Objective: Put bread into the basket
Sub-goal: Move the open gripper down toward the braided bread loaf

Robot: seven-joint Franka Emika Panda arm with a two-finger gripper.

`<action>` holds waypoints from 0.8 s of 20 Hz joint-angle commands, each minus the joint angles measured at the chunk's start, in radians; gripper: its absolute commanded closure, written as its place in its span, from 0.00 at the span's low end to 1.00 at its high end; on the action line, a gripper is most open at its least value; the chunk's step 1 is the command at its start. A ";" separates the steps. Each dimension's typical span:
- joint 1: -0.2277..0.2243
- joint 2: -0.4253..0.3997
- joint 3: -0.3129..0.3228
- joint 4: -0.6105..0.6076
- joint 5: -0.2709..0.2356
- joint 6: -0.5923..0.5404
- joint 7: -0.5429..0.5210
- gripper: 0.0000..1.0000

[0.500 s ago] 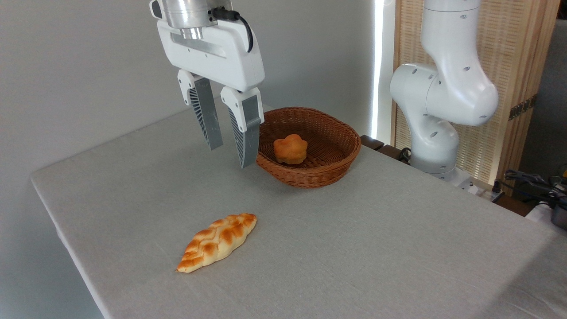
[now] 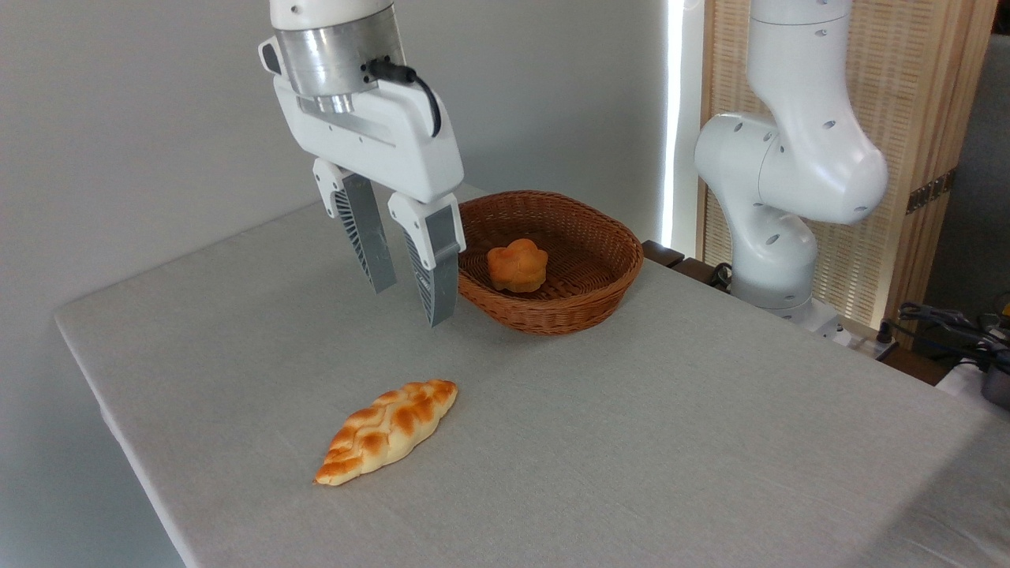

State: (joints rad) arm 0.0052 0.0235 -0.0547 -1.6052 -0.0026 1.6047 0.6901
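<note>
Gripper: the gripper (image 2: 410, 304) hangs above the desk (image 2: 631, 442), fingers fully open, nothing held.
Bread: the braided bread (image 2: 387, 431) lies flat on the desk, below and nearer the camera than the gripper, well apart from it, long axis diagonal.
Basket: the wicker basket (image 2: 584, 312) sits just beside the gripper, to its right; a small orange bun (image 2: 517, 266) lies inside.
Step judged: approach for grasping.
Advice: the fingers are best turned to span the loaf's narrow width at mid-length, then lowered.

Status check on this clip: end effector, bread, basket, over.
End effector open, empty, above the table. Bread flat on table, untouched. Basket holds only a small bun. Path clear.
</note>
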 commanded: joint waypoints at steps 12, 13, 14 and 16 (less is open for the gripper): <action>-0.008 -0.001 -0.005 -0.185 -0.060 0.288 -0.038 0.00; -0.010 -0.001 -0.005 -0.221 -0.095 0.335 -0.058 0.00; -0.010 -0.001 -0.005 -0.239 -0.108 0.360 -0.066 0.00; -0.013 0.001 -0.005 -0.271 -0.117 0.405 -0.077 0.00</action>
State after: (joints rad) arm -0.0018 0.0384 -0.0604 -1.7895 -0.0797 1.9093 0.6531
